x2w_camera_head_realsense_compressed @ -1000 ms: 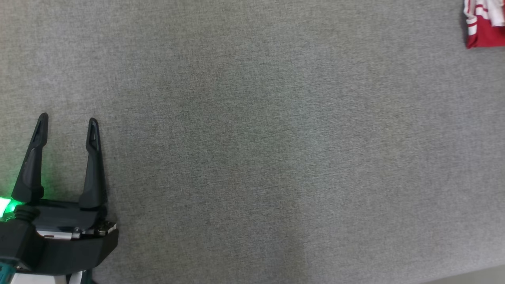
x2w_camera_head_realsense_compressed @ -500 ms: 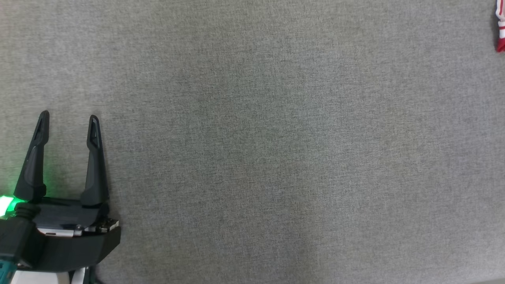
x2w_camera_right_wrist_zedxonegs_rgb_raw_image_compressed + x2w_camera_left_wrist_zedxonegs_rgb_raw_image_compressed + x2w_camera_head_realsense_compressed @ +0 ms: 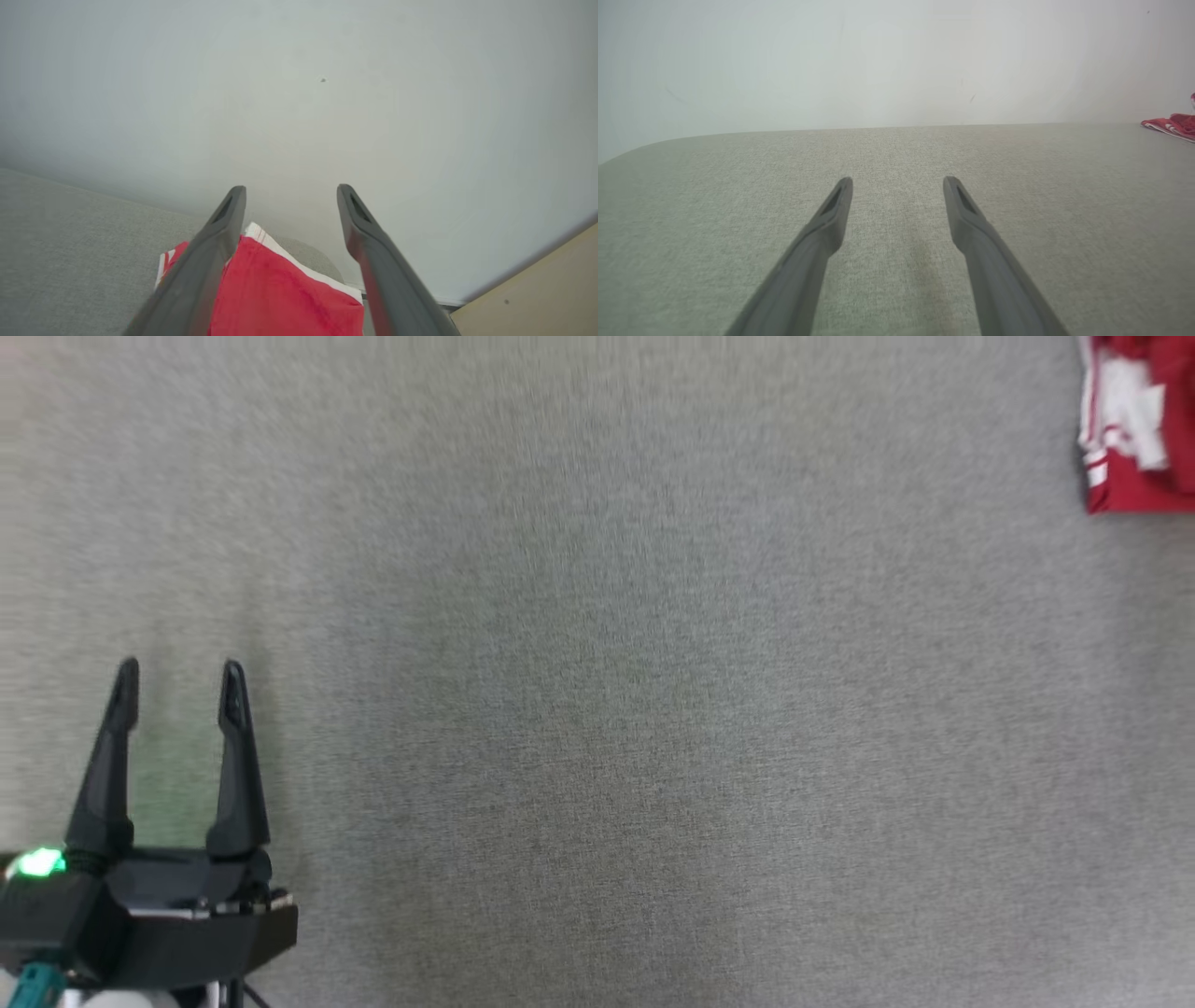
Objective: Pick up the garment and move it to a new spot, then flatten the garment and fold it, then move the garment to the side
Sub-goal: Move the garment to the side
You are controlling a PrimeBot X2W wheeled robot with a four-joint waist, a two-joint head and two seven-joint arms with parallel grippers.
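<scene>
The garment (image 3: 1139, 495) is red with white stripes; the worktop (image 3: 597, 709) is heathered grey; the left gripper (image 3: 180, 667) is black, its lamp (image 3: 39, 862) glowing green.

Bright, even, soft light falls on the grey table (image 3: 597, 709), with hardly any shadow. Motion blur smears the head view, the garment (image 3: 1134, 439) included. A green lamp (image 3: 39, 863) at the base of the left gripper (image 3: 177, 672) faintly tints the table beside it. Both wrist views are hazy and washed out. In the left wrist view the table's edge curves down left of the gripper.
</scene>
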